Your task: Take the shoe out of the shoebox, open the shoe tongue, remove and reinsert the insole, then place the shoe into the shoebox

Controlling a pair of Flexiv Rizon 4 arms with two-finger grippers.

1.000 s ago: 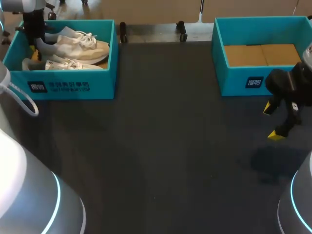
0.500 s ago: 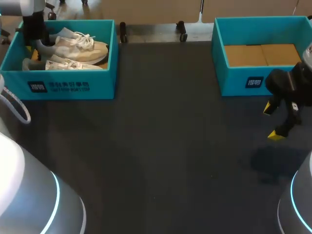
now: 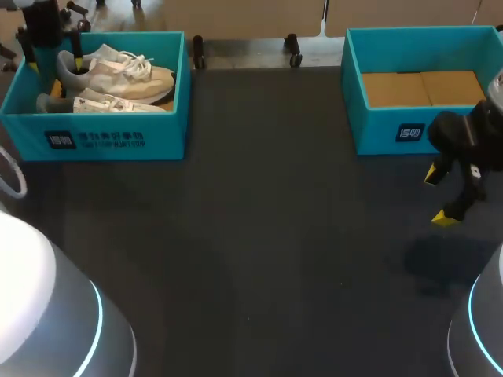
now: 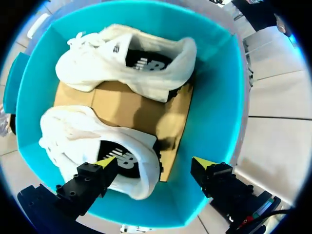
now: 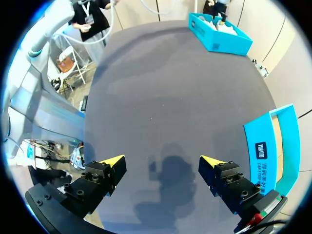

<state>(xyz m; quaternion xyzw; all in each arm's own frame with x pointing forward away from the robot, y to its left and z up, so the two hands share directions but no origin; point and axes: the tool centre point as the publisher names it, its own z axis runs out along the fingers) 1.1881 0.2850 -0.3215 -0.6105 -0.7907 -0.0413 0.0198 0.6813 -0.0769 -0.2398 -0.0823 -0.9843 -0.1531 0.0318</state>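
In your head view the left arm (image 3: 43,27) has drawn up from the shoebox (image 3: 118,135) since a second ago, and its fingertips are hard to make out. The right gripper (image 3: 438,196) hasn't budged. In the left wrist view the left gripper (image 4: 155,163), jaws spread, seemingly hangs clear above one white sneaker (image 4: 92,141) (heel end), with the second sneaker (image 4: 126,58) boxed beside it. In the right wrist view the jaws are spread over the table (image 5: 161,97).

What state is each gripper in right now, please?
Left gripper: open, holding nothing, above a shoe in the shoebox.
Right gripper: open, empty, over the table.
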